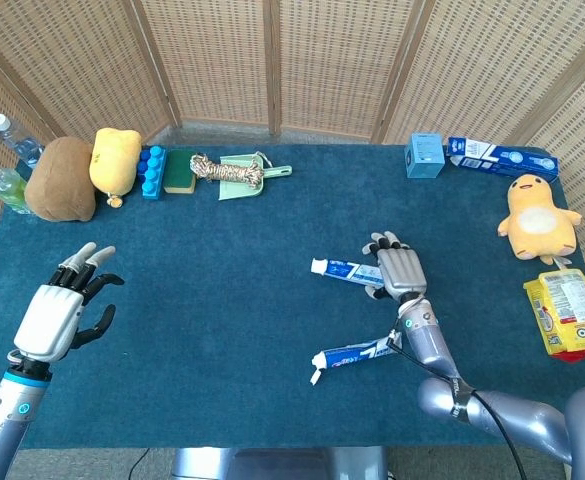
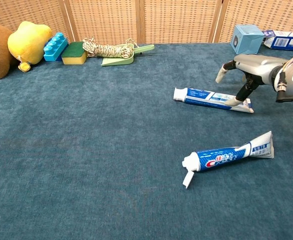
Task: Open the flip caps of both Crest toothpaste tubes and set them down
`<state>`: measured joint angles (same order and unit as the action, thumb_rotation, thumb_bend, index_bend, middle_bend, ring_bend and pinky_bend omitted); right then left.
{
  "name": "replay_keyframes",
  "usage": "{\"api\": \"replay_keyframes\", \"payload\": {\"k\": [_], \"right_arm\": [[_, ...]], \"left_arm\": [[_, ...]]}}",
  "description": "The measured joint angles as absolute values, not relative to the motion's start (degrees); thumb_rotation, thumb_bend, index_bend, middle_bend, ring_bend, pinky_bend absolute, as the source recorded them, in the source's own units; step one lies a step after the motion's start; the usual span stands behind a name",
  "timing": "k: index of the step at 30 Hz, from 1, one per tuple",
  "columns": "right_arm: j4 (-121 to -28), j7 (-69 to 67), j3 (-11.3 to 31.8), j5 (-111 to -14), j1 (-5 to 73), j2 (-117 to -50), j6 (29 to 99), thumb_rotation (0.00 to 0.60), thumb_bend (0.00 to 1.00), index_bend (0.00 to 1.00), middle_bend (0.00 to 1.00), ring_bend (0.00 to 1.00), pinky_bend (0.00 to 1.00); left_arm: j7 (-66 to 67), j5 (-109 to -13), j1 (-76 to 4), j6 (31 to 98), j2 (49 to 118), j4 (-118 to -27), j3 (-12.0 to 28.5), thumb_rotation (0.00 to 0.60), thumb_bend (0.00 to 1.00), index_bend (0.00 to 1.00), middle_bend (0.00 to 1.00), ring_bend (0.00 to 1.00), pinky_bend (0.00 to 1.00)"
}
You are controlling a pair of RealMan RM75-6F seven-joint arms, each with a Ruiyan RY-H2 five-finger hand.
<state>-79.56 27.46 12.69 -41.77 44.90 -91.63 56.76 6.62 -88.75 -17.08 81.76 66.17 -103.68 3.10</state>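
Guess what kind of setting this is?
Likely a lab test bench: a blue-carpeted table with woven screens behind, and assorted props along its edge, like a plush duck and toy blocks.

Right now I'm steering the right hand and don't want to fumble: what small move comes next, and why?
Probably close the right hand around the far toothpaste tube and lift it. Its fingers straddle the tube's tail end, and that tube's cap looks closed, whereas the near Crest tube already lies with its flip cap open.

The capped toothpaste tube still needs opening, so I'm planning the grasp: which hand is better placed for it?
Right. The right hand is poised over the capped tube; the left hand hovers far off.
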Motion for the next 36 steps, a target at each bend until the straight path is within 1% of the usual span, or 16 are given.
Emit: {"api": "replay_keyframes", "payload": {"k": [8,17,25,33,36], "right_arm": [[-79.0,32.2,12.1,-40.2,45.5,-92.7,58.6,0.584,0.26,0.31,0.14,0.05,0.23],[-80.1,35.8,12.1,-37.0,46.7,-92.6,57.2,0.585,0.26,0.31,0.14,0.05,0.23],[-83.7,36.8,12.0,-35.7,47.2,-91.4,56.6,0.585,0.26,0.31,0.14,0.05,0.23],[-89.5,36.0,11.1,-36.5,46.8,-89.0,56.5,0.590,0.25,0.32,0.14,0.05,0.24],[-90.1,36.3,10.7,-36.5,46.9,-88.7,57.1,0.590,0.25,0.32,0.14,0.05,0.24]], "left_arm": [[5.7,-89.0,-16.8,81.6,66.1,-103.1,3.2,0.600,0.42,0.33,0.12,0.03,0.12],[5.1,-89.3,-16.4,81.6,66.0,-102.7,3.2,0.600,0.42,0.33,0.12,0.02,0.12],[4.7,-89.5,-16.4,81.4,65.9,-102.6,3.3,0.600,0.42,0.33,0.11,0.01,0.12],[4.6,-89.8,-16.2,81.3,65.7,-102.9,3.4,0.600,0.42,0.33,0.11,0.01,0.12],[4.5,-89.8,-16.2,81.2,65.6,-102.9,3.4,0.600,0.42,0.33,0.10,0.01,0.12]]}}
